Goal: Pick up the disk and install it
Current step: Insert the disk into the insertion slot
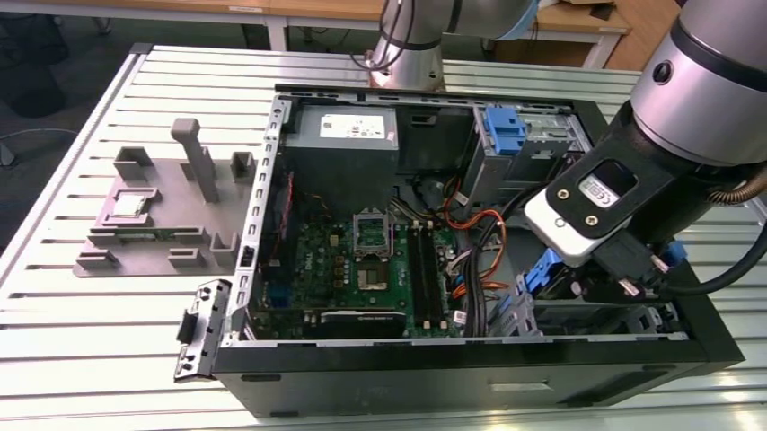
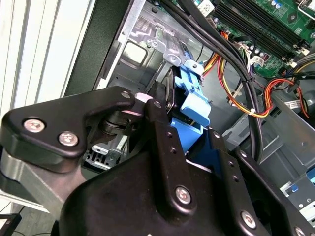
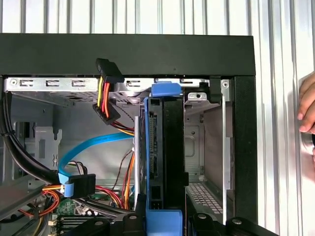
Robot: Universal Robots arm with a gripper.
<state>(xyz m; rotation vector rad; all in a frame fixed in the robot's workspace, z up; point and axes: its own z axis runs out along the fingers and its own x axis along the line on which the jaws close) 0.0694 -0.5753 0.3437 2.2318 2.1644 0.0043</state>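
The disk is held on edge over the drive cage at a corner of the open computer case. Its dark side and blue carrier rail face the first wrist view. My gripper is shut on the disk's near end, with black fingers on either side of the blue rail. In the second wrist view the blue carrier sticks out past the gripper toward the metal cage. In the exterior view the gripper hangs over the case's corner at the exterior view's right, with blue plastic showing beside it.
Cables lie close beside the disk: a blue flat cable and a black power plug. The motherboard lies in the case's middle, and another blue bracket sits at the far side. A grey fixture stands on the table. A person's hand rests outside the case.
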